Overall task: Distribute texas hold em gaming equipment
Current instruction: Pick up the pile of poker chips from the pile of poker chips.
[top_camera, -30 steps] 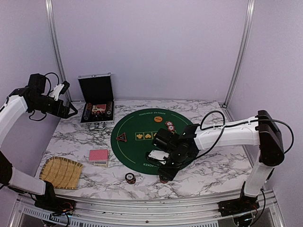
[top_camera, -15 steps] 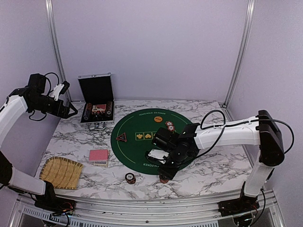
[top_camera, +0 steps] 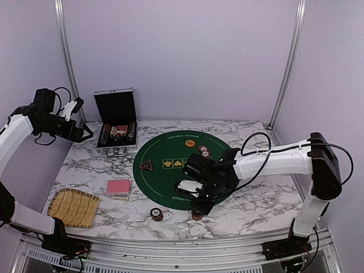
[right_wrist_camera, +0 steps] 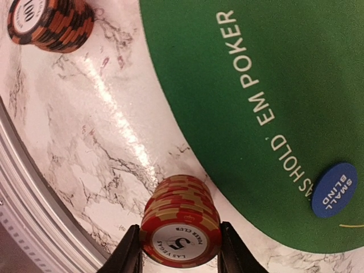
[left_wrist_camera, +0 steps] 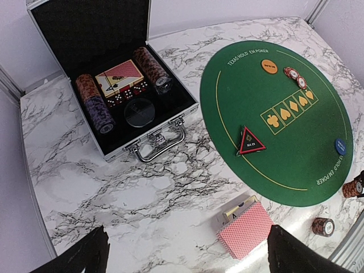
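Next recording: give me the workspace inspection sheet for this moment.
Surface: marble table with round green mat.
Job's things: card deck on marble left of mat; red chip stack at mat's near edge; orange-black chip stack apart on marble; blue button on mat.
Clutter: open case, straw tray.
Grippers: left tool open, raised; right tool closed on red chip stack.
Cables: black cable looped over right arm.
Surroundings: pale walls, metal posts.
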{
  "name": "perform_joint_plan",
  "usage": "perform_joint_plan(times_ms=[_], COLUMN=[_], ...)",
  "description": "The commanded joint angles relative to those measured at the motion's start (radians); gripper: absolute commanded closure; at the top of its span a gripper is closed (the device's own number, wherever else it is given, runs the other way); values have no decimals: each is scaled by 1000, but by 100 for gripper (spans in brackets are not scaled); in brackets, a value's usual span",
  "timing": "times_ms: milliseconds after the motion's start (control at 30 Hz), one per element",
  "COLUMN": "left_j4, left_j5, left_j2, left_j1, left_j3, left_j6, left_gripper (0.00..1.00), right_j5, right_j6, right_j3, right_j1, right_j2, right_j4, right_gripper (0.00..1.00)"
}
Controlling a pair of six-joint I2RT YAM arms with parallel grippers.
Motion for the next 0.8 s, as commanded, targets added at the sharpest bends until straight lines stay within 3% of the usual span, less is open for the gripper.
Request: perform_joint_plan(times_ms=[0, 167, 767], left_j4=[-30, -34, -37], left_j5=[13, 10, 7], left_j2=[-18, -20, -17], left_j1=[5, 3, 4], left_j3=[31, 35, 32], left_j6=[12, 12, 18], left_gripper=[1, 1, 1], right_j5=[-2, 5, 44], right_j6=[-8, -5, 16], right_j3=[6, 16, 199], right_j1=[9, 9, 9], right_j2=[2, -11, -15], right_j4=[5, 2, -47], right_gripper=[72, 85, 100])
